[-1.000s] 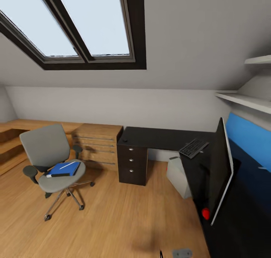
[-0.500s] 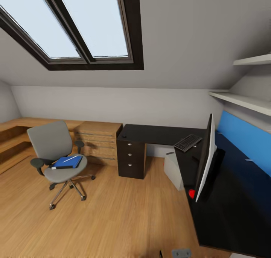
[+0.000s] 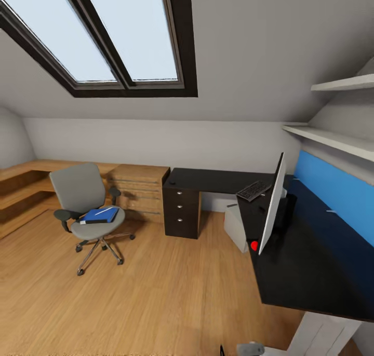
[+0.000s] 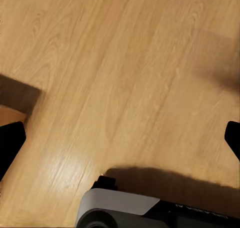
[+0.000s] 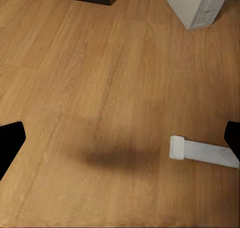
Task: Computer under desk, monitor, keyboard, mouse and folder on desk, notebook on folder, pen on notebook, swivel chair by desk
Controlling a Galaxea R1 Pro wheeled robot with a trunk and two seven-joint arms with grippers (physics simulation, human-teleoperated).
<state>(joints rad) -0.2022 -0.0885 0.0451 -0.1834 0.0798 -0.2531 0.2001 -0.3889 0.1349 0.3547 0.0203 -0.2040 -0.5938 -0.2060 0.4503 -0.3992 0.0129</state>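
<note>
Head view: attic bedroom with a skylight [image 3: 111, 37] in the sloped ceiling and a wooden floor [image 3: 156, 293]. A grey swivel chair [image 3: 85, 205] stands on the floor, well apart from the black L-shaped desk [image 3: 311, 273]. On the chair seat lies a blue folder [image 3: 98, 215], with a white pen [image 3: 106, 210] lying across what rests there; a separate notebook cannot be told apart. The monitor [image 3: 272, 202] stands upright on the desk, seen nearly edge-on. The keyboard [image 3: 253, 190] lies on the desk beyond the monitor. A red mouse [image 3: 254, 245] sits at the desk edge, just beside the monitor's near lower corner. A white computer [image 3: 236, 227] stands tilted on the floor under the desk. A black drawer unit [image 3: 182, 213] supports the desk's far wing; a wooden dresser [image 3: 137, 190] stands beside it. Two white shelves [image 3: 332, 138] hang above a blue wall panel [image 3: 337, 190]. Left wrist view: left gripper [image 4: 120, 148], fingers spread wide over bare floor, holding nothing. Right wrist view: right gripper [image 5: 120, 143], fingers spread wide over the floor, holding nothing; computer base [image 5: 197, 6] and a white desk foot [image 5: 200, 151] ahead.
</note>
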